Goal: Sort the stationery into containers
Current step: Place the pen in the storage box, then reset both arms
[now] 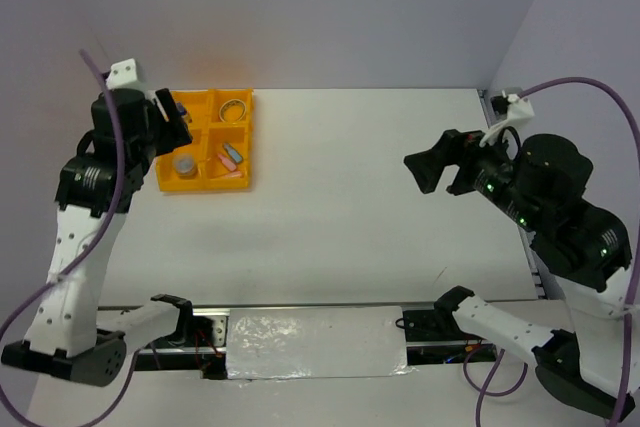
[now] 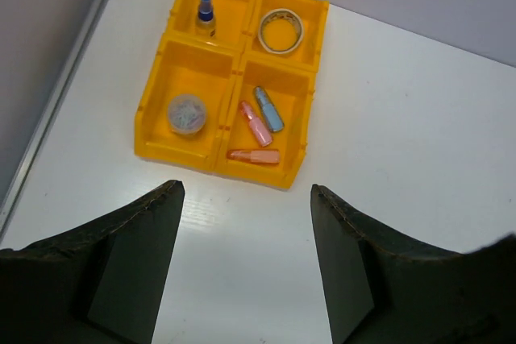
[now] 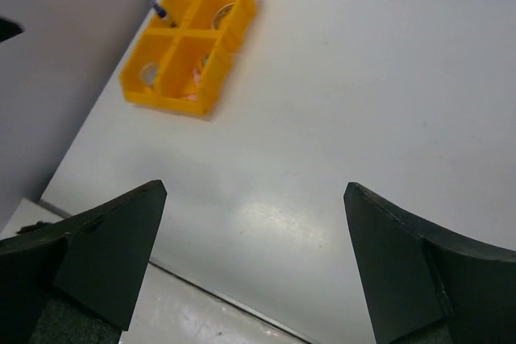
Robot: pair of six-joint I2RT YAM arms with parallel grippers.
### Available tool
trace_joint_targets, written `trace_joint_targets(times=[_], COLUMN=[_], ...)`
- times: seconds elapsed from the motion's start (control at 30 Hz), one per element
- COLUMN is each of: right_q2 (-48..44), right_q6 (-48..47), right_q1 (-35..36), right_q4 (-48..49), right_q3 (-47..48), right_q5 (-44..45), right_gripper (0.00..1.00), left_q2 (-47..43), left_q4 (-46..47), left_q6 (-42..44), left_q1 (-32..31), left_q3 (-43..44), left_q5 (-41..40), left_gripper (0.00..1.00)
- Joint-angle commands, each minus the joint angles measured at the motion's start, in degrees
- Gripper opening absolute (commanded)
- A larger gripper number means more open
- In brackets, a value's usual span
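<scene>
Four-bay yellow tray holds bottle, ring, jar in separate bays, pink pieces + blue piece together. L gripper, R gripper both open, empty. Looks done: lift away w/o nudging tray.

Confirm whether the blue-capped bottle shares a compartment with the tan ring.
No, the blue-capped bottle sits alone in one compartment and the tan ring lies in the neighbouring one.

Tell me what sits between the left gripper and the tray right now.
Nothing: in the left wrist view, only bare white table separates the open left gripper from the near wall of the orange-yellow tray.
</scene>
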Motion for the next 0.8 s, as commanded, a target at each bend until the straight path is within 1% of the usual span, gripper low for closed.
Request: trace_joint_targets(times=[0.0,0.13,0.2,0.23,0.37,0.5,0.63,0.77], right_q2=[-0.74,-3.9,-5.05,-6.36,-10.15,-12.87,-13.58,-14.02], right_q6=[-0.75,0.04,-0.05,-0.05,0.39,-0.05,0.04,0.04], right_q1=[-0.28,-0.28,-0.37,-0.28,-0.28,-0.37,-0.28,-0.37], right_q4=[-6.74,-7.63,-7.72,-7.63,-6.23,-5.43,-5.26,-3.42], right_q3=[2.29,0.98,-0.33,-0.95,-4.56,-6.32,-7.55,-9.31], right_q5=[10.7,15.97,17.82,18.35,20.29,20.38,20.38,20.38], right_gripper=[1.0,1.0,1.0,1.0,1.0,1.0,1.0,1.0], left_q2=[-3.5,-10.44,-12.55,-15.09,-20.99,-26.79,-28.21,-28.21], left_q4=[-6.36,-10.14,-12.07,-13.91,-14.1,-16.12,-19.72,-19.64], left_q6=[-2.12,-2.91,-4.92,-7.11,-9.76,-10.38,-10.47,-10.73], left_q1=[-0.09,-0.09,-0.18,-0.26,-0.27,-0.27,-1.41,-1.49], left_q3=[-3.37,-3.91,-4.43,-5.74,-10.14,-13.57,-14.1,-14.02], left_q5=[-4.15,-6.88,-8.55,-10.21,-7.59,-8.29,-10.48,-12.24], left_gripper=[0.77,0.78,0.78,0.78,0.78,0.79,0.79,0.79])
